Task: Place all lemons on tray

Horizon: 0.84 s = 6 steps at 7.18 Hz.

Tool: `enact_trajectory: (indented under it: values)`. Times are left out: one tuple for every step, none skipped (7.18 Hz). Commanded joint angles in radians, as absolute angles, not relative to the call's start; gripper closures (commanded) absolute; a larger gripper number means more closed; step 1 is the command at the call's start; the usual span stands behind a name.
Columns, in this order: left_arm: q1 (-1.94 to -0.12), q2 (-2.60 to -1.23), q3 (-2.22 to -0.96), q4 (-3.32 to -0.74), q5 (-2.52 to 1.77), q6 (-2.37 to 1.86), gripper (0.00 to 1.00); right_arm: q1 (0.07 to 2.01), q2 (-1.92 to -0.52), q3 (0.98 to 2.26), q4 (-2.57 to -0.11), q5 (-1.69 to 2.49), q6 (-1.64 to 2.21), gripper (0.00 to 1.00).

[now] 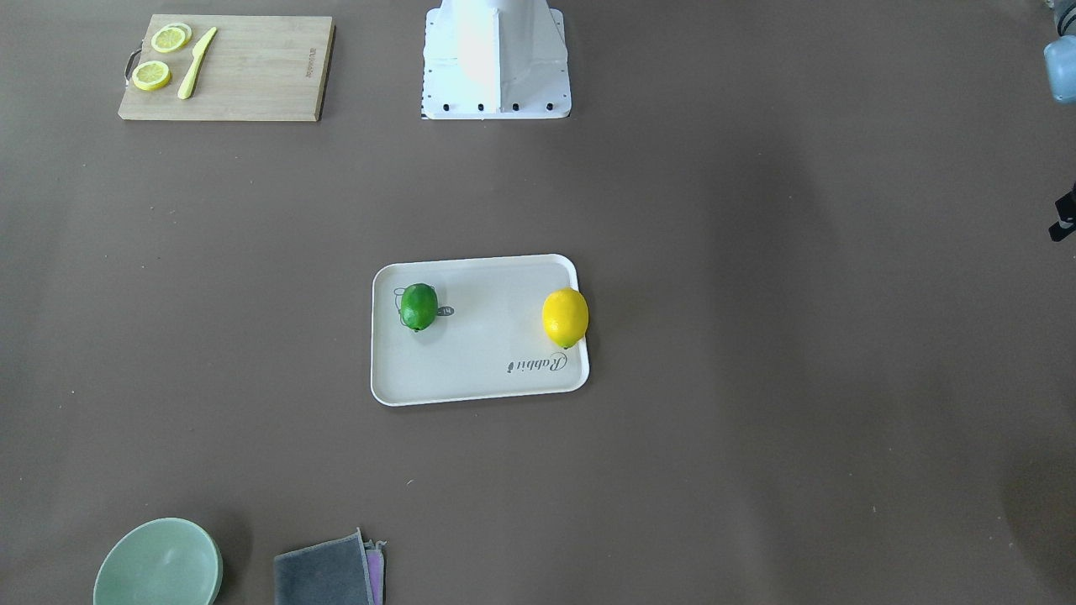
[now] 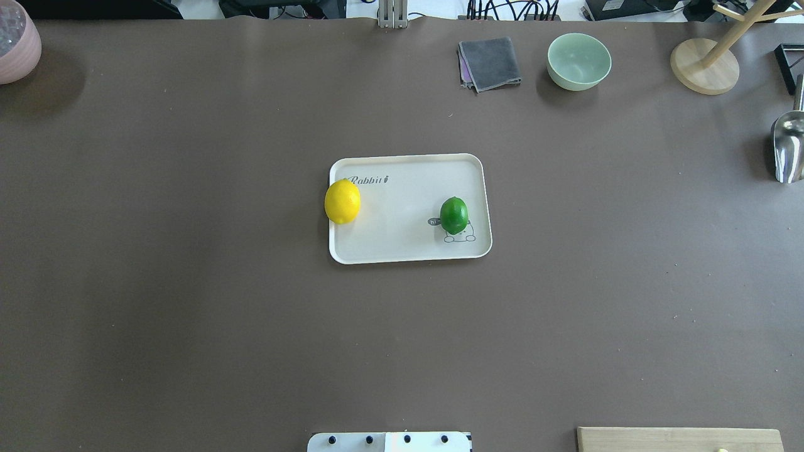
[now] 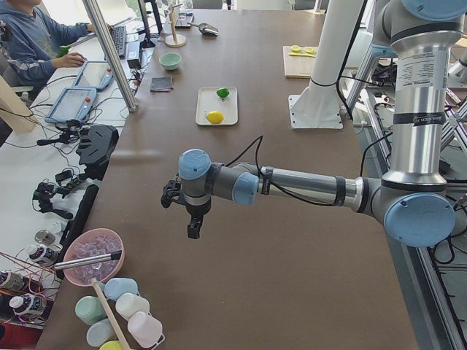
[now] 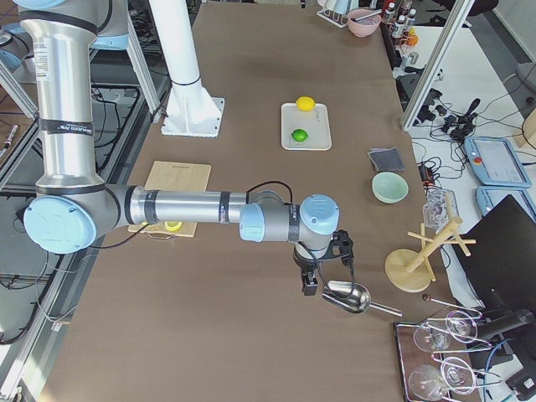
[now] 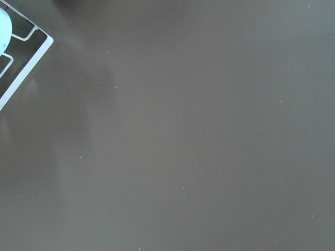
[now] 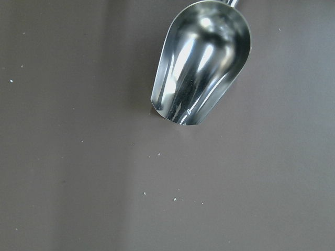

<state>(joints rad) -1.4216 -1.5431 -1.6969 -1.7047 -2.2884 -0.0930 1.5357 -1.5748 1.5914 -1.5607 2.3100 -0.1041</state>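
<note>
The off-white tray (image 2: 402, 248) lies at the table's middle. The yellow lemon (image 2: 342, 201) rests at the tray's left short edge, over the rim by the "Rabbit" script. The dark green lemon (image 2: 454, 215) sits inside the tray on the cartoon drawing. Both also show in the front-facing view, yellow lemon (image 1: 565, 318) and green lemon (image 1: 419, 307). My left gripper (image 3: 191, 227) hangs over bare table far from the tray. My right gripper (image 4: 308, 285) hovers by a metal scoop. Both show only in side views, and they are open.
A bamboo cutting board (image 1: 252, 84) holds lemon slices and a yellow knife. A green bowl (image 2: 578, 61) and grey cloth (image 2: 490, 63) sit at the far edge. A metal scoop (image 6: 201, 63), a wooden stand (image 2: 703, 66) and a pink bowl (image 2: 16, 44) stand at the table's ends.
</note>
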Motion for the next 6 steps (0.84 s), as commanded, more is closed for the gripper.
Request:
enact_trajectory:
  values:
    - [-1.448, -1.548, -1.68, -1.698, -2.29, -0.107, 0.02, 1.536, -1.574, 1.583, -1.562, 2.31, -0.101, 0.0]
    - [-1.448, -1.542, -1.678, -1.7, -2.343, -0.129, 0.02, 1.536, -1.581, 1.588, -1.56, 2.301, -0.104, 0.0]
    - [-1.465, -1.543, -1.677, -1.701, -2.371, -0.13, 0.02, 1.536, -1.594, 1.591, -1.557, 2.307, -0.103, 0.0]
    - [-1.474, -1.543, -1.675, -1.709, -2.375, -0.127, 0.02, 1.536, -1.594, 1.589, -1.554, 2.307, -0.097, 0.0]
    - [-1.474, -1.542, -1.658, -1.712, -2.381, -0.126, 0.02, 1.536, -1.592, 1.595, -1.552, 2.309, -0.103, 0.0]
    - [-1.477, -1.558, -1.635, -1.713, -2.381, -0.123, 0.02, 1.536, -1.591, 1.6, -1.554, 2.304, -0.1, 0.0]
